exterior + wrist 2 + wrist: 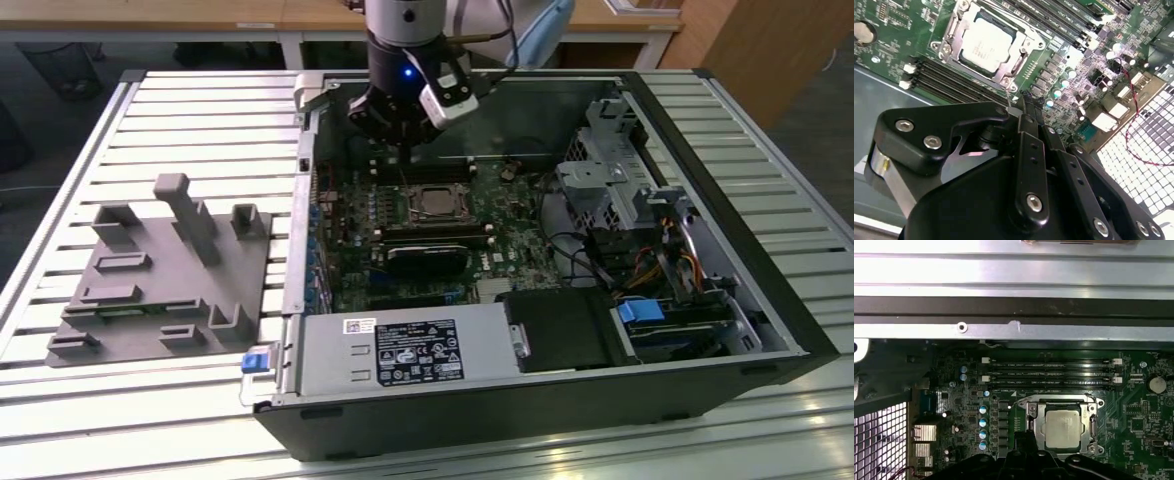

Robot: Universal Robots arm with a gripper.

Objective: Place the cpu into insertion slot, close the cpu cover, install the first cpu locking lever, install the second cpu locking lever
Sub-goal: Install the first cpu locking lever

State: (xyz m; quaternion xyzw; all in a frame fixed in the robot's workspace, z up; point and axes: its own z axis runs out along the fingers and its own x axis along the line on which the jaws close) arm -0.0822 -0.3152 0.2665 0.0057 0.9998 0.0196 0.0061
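The cpu lies silver side up in the insertion slot on the green board, and the chip covers the slot's black centre. The cpu cover lies flat around the chip as a silver frame, also seen in the first wrist view around the cpu. My gripper hangs above the memory slots just beyond the socket, toward the case's far wall. Its black fingers are pressed together with nothing between them, a short way off the cover's corner.
The open computer case rests on a slatted metal table. A grey fixture block stands at the exterior view's left. Inside are a power supply, a black cooler, a drive cage, loose cables and long memory slots.
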